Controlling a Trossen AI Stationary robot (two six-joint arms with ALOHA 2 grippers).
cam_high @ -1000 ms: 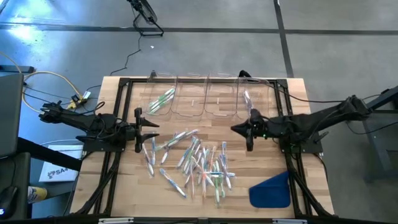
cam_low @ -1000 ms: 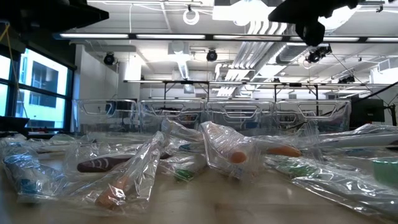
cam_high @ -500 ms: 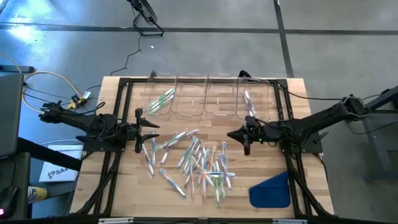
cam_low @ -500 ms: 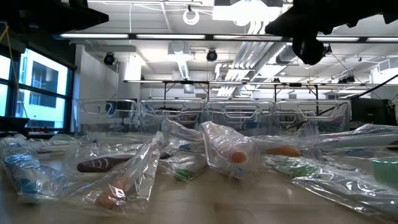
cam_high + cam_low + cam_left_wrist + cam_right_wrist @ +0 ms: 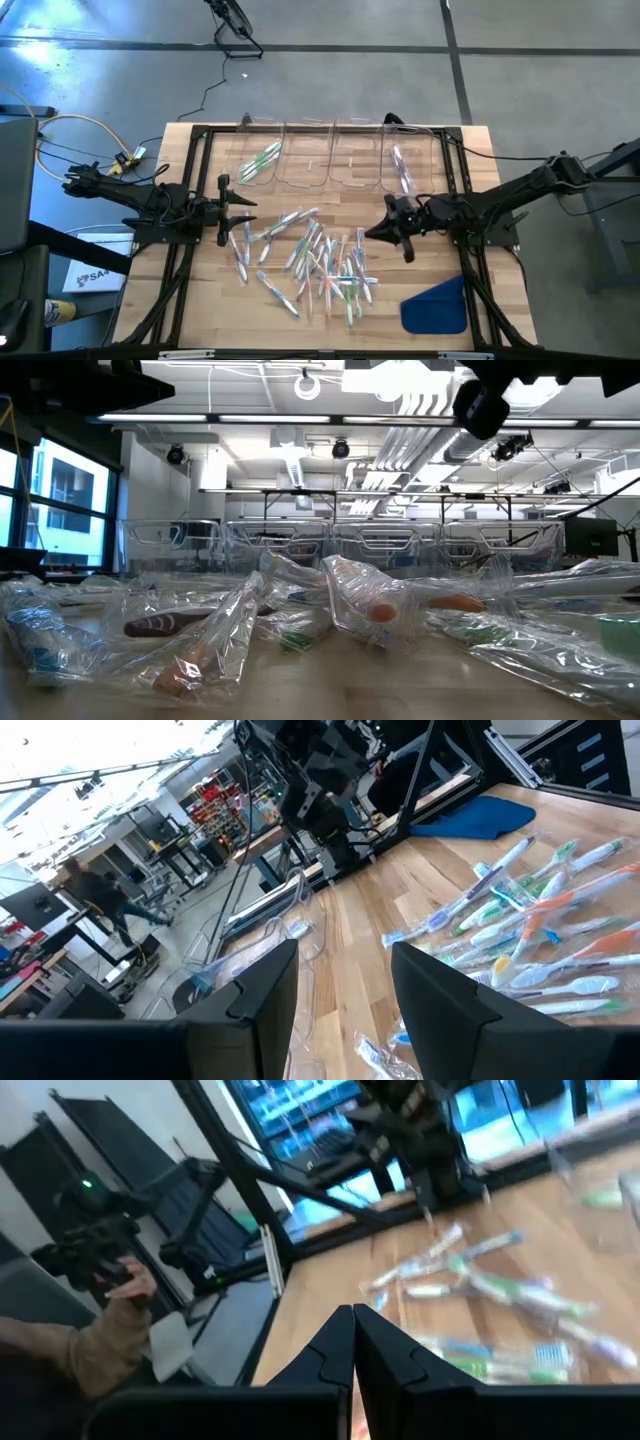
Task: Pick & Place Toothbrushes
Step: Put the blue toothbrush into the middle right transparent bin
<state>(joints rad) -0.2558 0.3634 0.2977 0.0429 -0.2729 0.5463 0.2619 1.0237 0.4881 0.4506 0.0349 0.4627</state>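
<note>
Even, bright overhead light falls on the worktop (image 5: 200,300) in the high view, with only faint, soft shadows under the arms and no harsh glare. The low view is backlit — ceiling strip lights (image 5: 300,418) and a window (image 5: 60,490) blow out to white, and the clear wrappers (image 5: 200,630) close to the lens catch glints and sit slightly out of focus. In the left wrist view the background is washed out (the upper corner nearly pure white). The right wrist view is smeared with motion blur — the toothbrushes (image 5: 480,1280) there are streaky.
</note>
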